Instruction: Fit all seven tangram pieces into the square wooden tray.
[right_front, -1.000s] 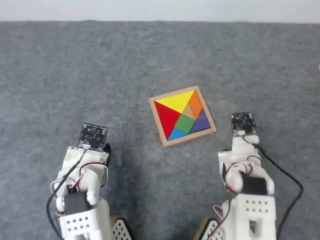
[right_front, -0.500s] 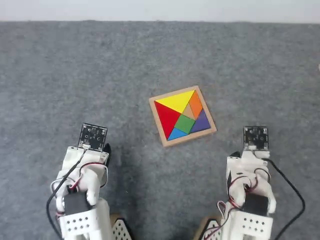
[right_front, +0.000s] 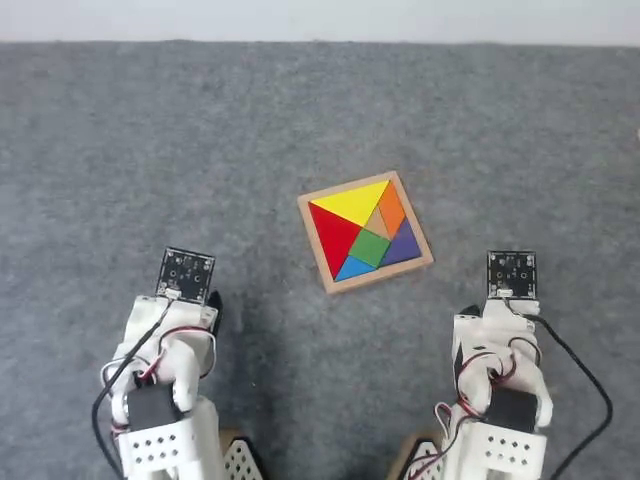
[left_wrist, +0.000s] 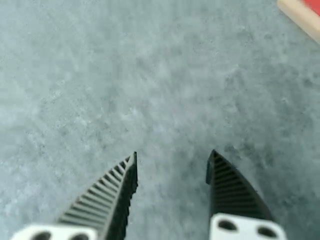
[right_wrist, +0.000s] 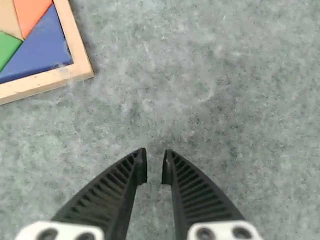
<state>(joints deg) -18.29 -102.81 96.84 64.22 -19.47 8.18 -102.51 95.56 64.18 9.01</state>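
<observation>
The square wooden tray (right_front: 322, 262) lies tilted on the grey mat at mid-table. Inside it sit the yellow triangle (right_front: 352, 203), red triangle (right_front: 333, 237), green square (right_front: 370, 247), orange piece (right_front: 392, 208), tan triangle (right_front: 377, 222), purple triangle (right_front: 404, 242) and light blue triangle (right_front: 352, 267), all flat. My left gripper (left_wrist: 173, 157) hangs open over bare mat, a corner of the tray (left_wrist: 299, 16) far off. My right gripper (right_wrist: 154, 151) is shut but for a narrow slit, holding nothing, with the tray's corner (right_wrist: 75, 62) a short way ahead.
The left arm (right_front: 165, 350) and right arm (right_front: 497, 350) stand at the front edge, each drawn back from the tray. Grey mat (right_front: 150, 150) spreads around the tray on every side, up to a pale strip at the back.
The right arm has pulled back from beside the tray toward the front edge, then held still. The left arm and the tray have not moved.
</observation>
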